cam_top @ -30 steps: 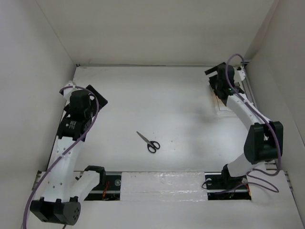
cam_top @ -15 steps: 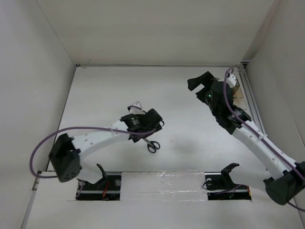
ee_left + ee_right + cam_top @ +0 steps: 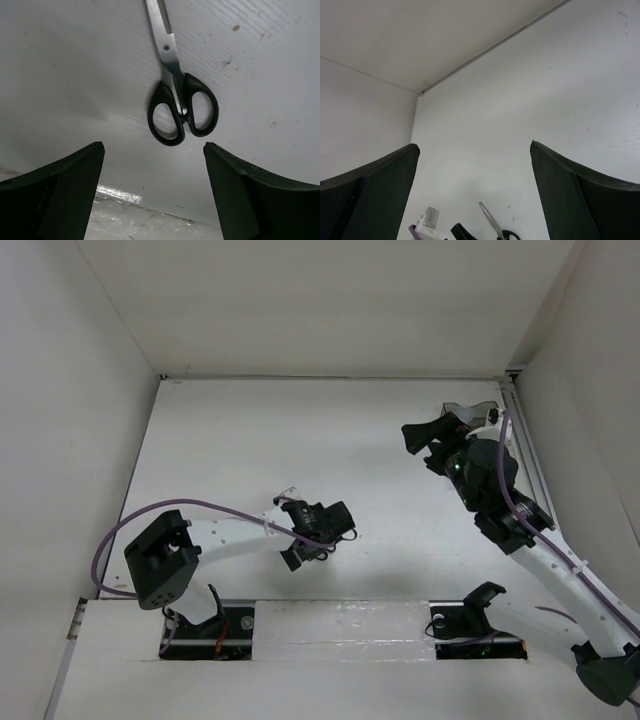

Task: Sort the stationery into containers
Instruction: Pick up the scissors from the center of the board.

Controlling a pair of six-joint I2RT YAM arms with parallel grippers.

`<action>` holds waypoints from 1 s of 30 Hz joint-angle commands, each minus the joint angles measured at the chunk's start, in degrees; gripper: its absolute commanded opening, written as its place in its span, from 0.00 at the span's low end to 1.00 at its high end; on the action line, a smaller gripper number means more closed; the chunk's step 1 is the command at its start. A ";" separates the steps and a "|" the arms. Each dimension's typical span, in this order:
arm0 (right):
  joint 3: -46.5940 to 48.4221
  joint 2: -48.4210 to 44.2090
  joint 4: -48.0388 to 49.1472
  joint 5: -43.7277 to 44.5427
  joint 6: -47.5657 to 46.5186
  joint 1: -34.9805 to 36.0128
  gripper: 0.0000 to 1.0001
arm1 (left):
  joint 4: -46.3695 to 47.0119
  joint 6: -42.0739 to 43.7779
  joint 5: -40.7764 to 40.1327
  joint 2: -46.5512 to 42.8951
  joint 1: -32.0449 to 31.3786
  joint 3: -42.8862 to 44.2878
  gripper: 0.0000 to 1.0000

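Observation:
The black-handled silver scissors (image 3: 181,102) lie flat on the white table, blades pointing away from my left gripper. My left gripper (image 3: 154,150) is open and empty, its fingertips just short of the handles, one on each side. In the top view the left gripper (image 3: 318,538) hangs low over the table's middle and covers the scissors. My right gripper (image 3: 425,443) is open and empty, raised at the right and facing the middle. Its wrist view shows the scissors (image 3: 492,222) far below its open jaws (image 3: 475,147). A smoky translucent organiser (image 3: 470,407) shows partly behind the right arm. The pens and the roll are out of view.
White walls close in the table on the left, back and right. A rail (image 3: 525,455) runs along the right edge. The arm bases and a taped white strip (image 3: 340,620) lie along the near edge.
My left arm swung from the far left to the middle and came down low over the scissors. My right arm drew back from the far right corner toward the middle.

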 commanded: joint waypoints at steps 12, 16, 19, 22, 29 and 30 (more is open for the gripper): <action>-0.56 0.56 1.52 -4.15 -1.67 -0.03 0.98 | -2.10 -8.22 1.24 -0.06 -0.59 -5.98 0.68; -1.79 -1.37 2.66 -5.20 -1.67 -0.03 0.98 | -1.58 -7.69 1.77 2.23 -0.59 -4.83 0.68; -2.40 -1.38 2.67 -5.91 -1.67 -0.56 0.98 | -2.10 -7.69 1.77 3.81 -0.59 -3.78 0.68; -2.40 -1.99 2.67 -7.67 -1.67 -0.56 0.98 | -1.06 -7.69 1.77 4.34 0.03 -3.78 0.68; -3.55 -2.52 4.07 -8.90 -1.67 -0.56 0.98 | -1.05 -6.46 1.77 5.39 1.08 -3.25 0.61; -3.55 -2.52 4.07 -8.90 -1.67 -0.56 0.98 | -1.05 -6.46 1.77 6.00 1.60 -3.25 0.57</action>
